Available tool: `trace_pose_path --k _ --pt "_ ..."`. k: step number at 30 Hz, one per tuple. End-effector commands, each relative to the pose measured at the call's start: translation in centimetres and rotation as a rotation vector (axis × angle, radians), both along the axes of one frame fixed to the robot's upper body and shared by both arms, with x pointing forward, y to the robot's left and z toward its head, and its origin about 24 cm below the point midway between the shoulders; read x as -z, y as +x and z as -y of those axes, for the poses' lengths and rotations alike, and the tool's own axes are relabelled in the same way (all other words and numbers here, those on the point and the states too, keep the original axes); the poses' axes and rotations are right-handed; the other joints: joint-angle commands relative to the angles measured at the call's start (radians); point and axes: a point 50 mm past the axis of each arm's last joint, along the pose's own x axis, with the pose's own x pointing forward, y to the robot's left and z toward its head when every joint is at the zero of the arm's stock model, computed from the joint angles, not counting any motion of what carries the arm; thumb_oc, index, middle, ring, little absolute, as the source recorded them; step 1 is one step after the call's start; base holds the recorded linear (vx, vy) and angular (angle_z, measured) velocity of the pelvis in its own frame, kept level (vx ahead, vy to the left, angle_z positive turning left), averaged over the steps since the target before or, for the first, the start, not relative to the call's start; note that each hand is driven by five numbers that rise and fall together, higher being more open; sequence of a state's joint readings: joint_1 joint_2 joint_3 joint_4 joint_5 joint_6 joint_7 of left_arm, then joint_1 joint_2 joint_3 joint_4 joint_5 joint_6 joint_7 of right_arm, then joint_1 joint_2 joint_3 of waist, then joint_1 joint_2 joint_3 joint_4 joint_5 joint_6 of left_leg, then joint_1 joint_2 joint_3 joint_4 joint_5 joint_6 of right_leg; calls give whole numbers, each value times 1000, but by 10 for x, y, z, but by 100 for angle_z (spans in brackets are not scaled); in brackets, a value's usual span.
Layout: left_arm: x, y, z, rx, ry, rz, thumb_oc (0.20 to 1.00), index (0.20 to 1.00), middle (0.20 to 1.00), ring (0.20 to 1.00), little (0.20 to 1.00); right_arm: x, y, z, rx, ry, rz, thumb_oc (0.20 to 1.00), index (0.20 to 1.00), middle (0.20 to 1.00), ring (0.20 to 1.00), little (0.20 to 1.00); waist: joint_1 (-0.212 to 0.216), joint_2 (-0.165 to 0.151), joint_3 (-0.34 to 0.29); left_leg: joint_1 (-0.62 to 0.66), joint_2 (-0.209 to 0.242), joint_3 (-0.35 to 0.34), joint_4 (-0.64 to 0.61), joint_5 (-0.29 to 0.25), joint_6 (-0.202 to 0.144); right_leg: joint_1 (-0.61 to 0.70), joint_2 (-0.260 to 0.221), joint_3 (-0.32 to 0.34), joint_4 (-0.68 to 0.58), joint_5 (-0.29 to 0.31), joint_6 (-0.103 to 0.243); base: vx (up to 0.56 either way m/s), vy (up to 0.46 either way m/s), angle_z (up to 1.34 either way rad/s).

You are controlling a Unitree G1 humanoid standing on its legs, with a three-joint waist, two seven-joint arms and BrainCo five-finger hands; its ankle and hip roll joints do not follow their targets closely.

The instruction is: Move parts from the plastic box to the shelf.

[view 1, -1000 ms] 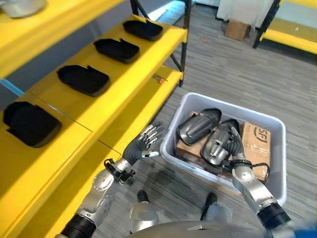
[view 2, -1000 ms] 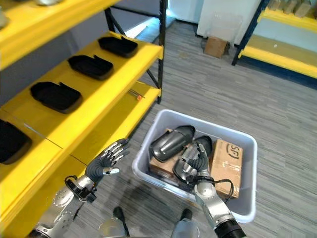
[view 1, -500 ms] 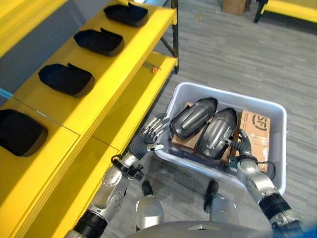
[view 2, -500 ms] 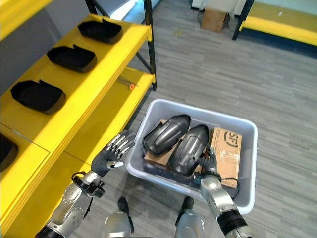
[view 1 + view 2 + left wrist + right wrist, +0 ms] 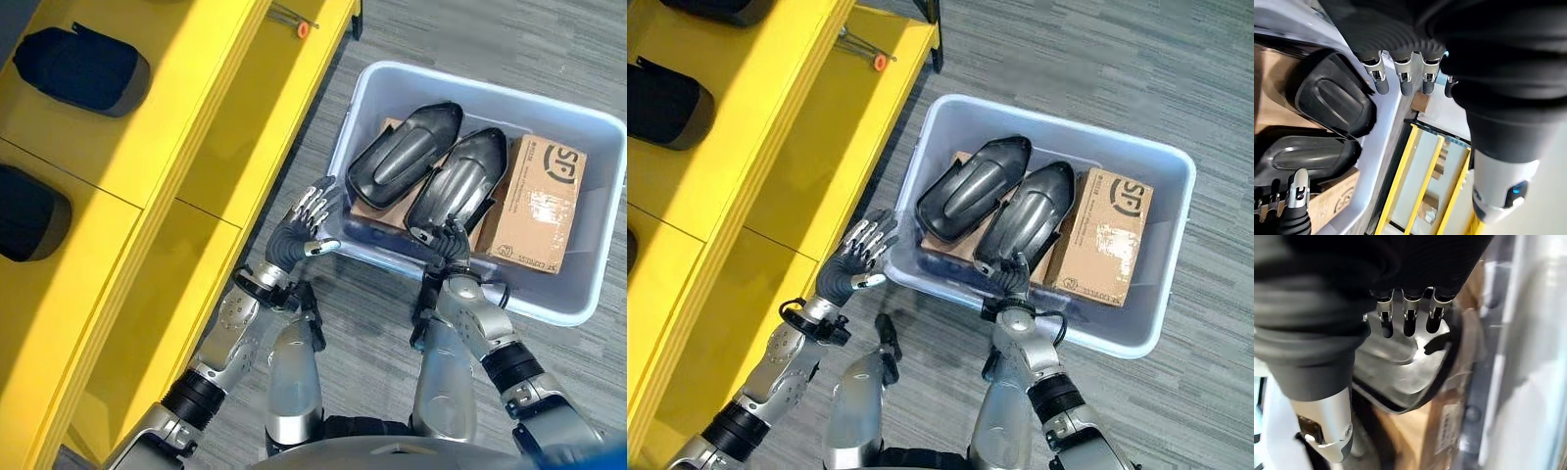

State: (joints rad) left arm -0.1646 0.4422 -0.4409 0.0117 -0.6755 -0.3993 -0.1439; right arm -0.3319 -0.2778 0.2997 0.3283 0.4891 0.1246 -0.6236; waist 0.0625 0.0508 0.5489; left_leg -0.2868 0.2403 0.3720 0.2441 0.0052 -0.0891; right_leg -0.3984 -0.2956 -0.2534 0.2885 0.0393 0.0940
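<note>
A pale grey plastic box (image 5: 495, 95) stands on the floor and holds two dark glossy shell-shaped parts side by side, the left part (image 5: 404, 155) and the right part (image 5: 458, 191). My right hand (image 5: 446, 245) reaches over the box's near rim, fingers straight, with the fingertips (image 5: 1408, 323) at the near end of the right part (image 5: 1400, 367). Outside the box's left wall, my left hand (image 5: 299, 227) hovers open, its fingers (image 5: 1403, 81) spread by the wall. Black parts (image 5: 83, 69) lie on the yellow shelf (image 5: 196, 127) to the left.
A brown cardboard carton (image 5: 537, 215) fills the box's right side, and more cardboard lies under the parts. A small orange-tipped tool (image 5: 294, 22) rests on the lower shelf board. Another black part (image 5: 29, 211) sits nearer on the shelf. Grey striped floor surrounds the box.
The camera has tipped down, shifting the whole picture. My right hand has come down to the near end of the right part. The left hand stays by the box wall.
</note>
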Motion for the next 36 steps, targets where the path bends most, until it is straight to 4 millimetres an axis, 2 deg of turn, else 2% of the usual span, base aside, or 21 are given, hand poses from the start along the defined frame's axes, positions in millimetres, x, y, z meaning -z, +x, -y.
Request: trace_pose_path --k 1,2,4,5,9,16,31,35,36 --pt "-22 -19 12 39 -55 121 1000 1000 1000 1000 1000 -29 1 -3 33 33 184 1000 1000 1000 1000 1000 -7 12 -29 -55 -24 -46 53 -30 29 16 -12 -14 95 -76 30 -66 59 -7" --pt "-24 -20 14 35 -56 127 1000 1000 1000 1000 1000 -40 1 -4 20 1 272 1000 1000 1000 1000 1000 -13 13 -29 -76 -26 -43 64 -35 30 -5 -12 -8 96 -73 33 -64 68 -11" --pt "-26 -21 17 26 -65 131 1000 1000 1000 1000 1000 -53 -3 -6 -1 -68 334 1000 1000 1000 1000 1000 -27 16 -29 -99 -26 -31 76 -41 33 -35 -13 7 99 -68 37 -22 90 -10" --pt "-24 -22 19 27 -64 124 1000 1000 1000 1000 1000 -53 -5 -8 -7 -74 328 1000 1000 1000 1000 1000 -32 17 -29 -91 -28 -34 85 -65 24 -29 -17 17 108 -86 49 20 84 -12" --pt "-25 -23 21 28 -65 130 1000 1000 1000 1000 1000 -56 -11 -10 -25 -85 360 1000 1000 1000 1000 1000 -48 22 -29 -115 -29 -17 92 -69 27 -60 -16 30 109 -82 52 -35 49 -13" --pt "-25 -25 27 39 -48 141 1000 1000 1000 1000 1000 -76 -17 -12 -48 -137 505 1000 1000 1000 1000 1000 -62 30 -29 -157 -35 -11 100 -71 32 -116 -10 54 131 -83 52 -29 23 -2" --pt "-23 -22 32 55 -38 142 1000 1000 1000 1000 1000 -81 -18 -12 21 -100 572 1000 1000 1000 1000 1000 -72 35 -29 -221 -38 -4 146 -92 45 -189 1 72 165 -85 42 -6 0 -4" --pt "-22 -21 36 61 -26 141 1000 1000 1000 1000 1000 -93 -21 -13 39 -122 689 1000 1000 1000 1000 1000 -81 42 -29 -251 -40 5 162 -97 49 -227 0 87 180 -81 43 -2 17 -6" --pt "-22 -21 36 63 -29 138 1000 1000 1000 1000 1000 -91 -19 -13 46 -104 650 1000 1000 1000 1000 1000 -83 43 -29 -254 -41 7 165 -99 49 -232 2 91 182 -80 44 8 38 -7"
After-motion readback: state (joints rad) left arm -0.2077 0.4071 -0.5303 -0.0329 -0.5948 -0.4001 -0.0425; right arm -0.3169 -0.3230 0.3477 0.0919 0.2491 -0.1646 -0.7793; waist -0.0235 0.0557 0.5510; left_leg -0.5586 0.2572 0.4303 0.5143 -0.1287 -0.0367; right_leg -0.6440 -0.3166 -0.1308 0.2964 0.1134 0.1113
